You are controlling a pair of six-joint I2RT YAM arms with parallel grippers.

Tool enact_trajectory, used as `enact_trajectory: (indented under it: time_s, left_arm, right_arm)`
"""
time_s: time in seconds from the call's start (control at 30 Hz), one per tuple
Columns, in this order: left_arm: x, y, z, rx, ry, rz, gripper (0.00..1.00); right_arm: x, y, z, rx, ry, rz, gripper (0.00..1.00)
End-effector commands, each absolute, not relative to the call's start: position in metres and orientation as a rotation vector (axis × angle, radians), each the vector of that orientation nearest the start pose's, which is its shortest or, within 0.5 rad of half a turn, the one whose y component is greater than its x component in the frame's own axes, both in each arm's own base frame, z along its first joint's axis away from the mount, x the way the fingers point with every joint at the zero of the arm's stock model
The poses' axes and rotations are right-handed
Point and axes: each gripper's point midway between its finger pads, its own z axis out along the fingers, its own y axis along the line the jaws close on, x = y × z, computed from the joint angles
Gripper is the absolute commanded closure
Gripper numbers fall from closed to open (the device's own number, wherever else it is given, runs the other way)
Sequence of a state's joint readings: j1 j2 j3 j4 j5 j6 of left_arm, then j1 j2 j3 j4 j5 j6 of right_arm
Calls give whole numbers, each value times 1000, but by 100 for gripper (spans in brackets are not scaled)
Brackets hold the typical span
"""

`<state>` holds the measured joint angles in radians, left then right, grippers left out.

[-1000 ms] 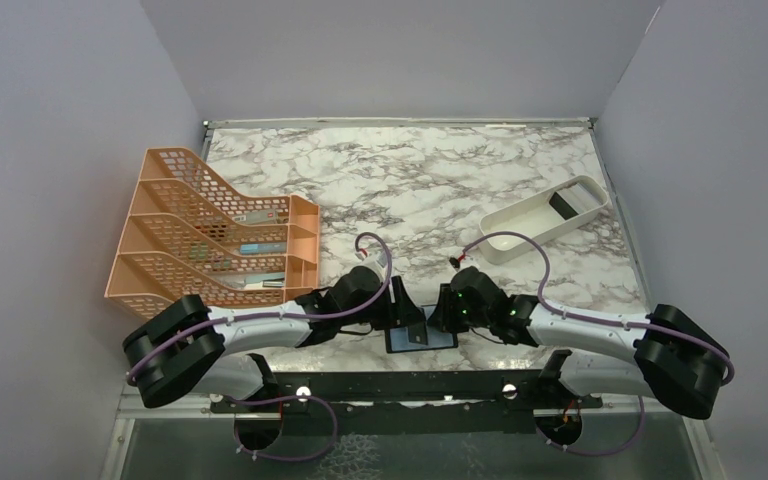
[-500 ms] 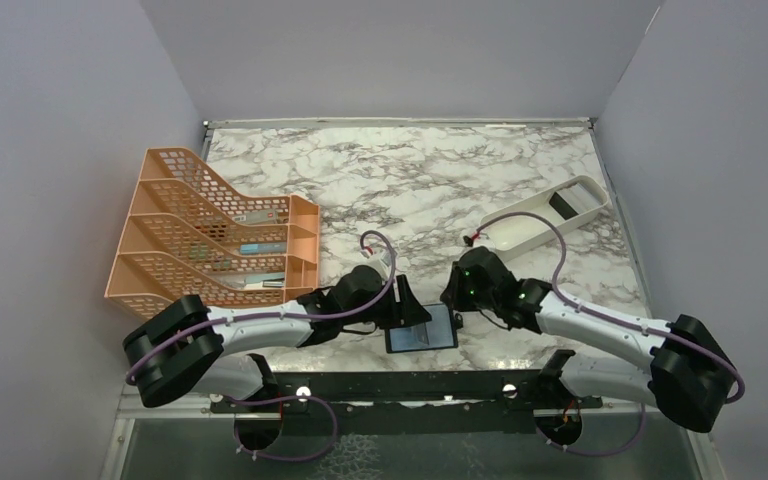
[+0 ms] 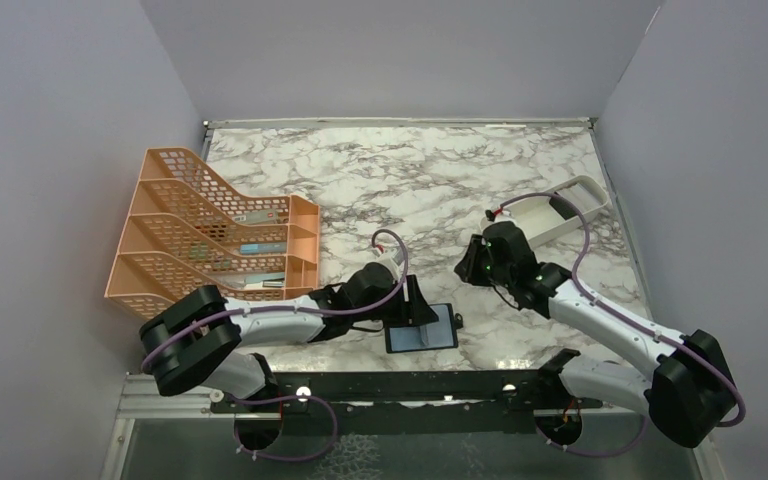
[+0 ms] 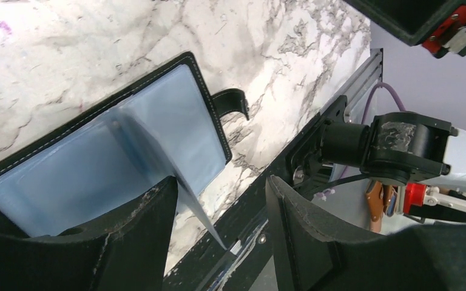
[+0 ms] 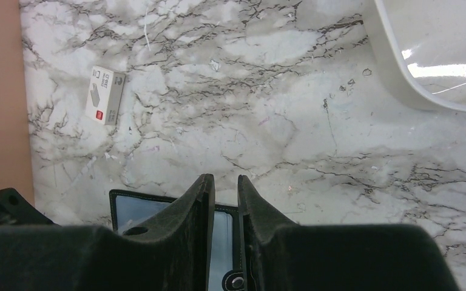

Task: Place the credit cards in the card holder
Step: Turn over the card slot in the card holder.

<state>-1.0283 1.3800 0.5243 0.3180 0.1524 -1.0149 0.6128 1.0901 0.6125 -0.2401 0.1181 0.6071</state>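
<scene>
The card holder (image 3: 430,332) lies open on the counter (image 5: 279,121) at its near edge. Its blue-grey lining faces up and one clear leaf stands tilted off it. My left fingers (image 4: 127,242) are spread on either side of that leaf, over the lining, and pinch nothing that I can see. My right fingers (image 5: 185,242) hang just beyond the card holder's far edge. They stand close together with a thin slit between them, and nothing is in it.

The next move turns on the black card (image 3: 563,205). It sits in the white tray (image 5: 382,60), which is beyond and right of the card holder and well apart from it. The card is at the tray's end farthest from the card holder. My right arm is clearly the nearer one. The card is too small for me to tell its long axis.

I count one card holder, one tray, one orange rack (image 3: 210,235) left of the card holder, one small white box (image 5: 106,95) and one card. I cannot see the yellow-gold card anywhere.
</scene>
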Motion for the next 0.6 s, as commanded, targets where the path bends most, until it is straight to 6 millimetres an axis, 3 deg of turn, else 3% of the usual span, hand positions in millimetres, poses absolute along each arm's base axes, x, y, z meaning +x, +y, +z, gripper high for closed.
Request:
enact_trajectory:
  time_s: [0.0, 0.23, 0.57]
  left_arm:
    - [139, -369, 104, 205, 2359, -1337, 41]
    - [138, -377, 106, 239, 2356, -1347, 41]
    - [139, -394, 104, 312, 2350, -1350, 41]
  right_arm:
    - [253, 181, 105, 29, 2324, 520, 74]
    - [260, 175, 110, 45, 2309, 513, 74]
    - [281, 163, 140, 74, 2247, 502, 74]
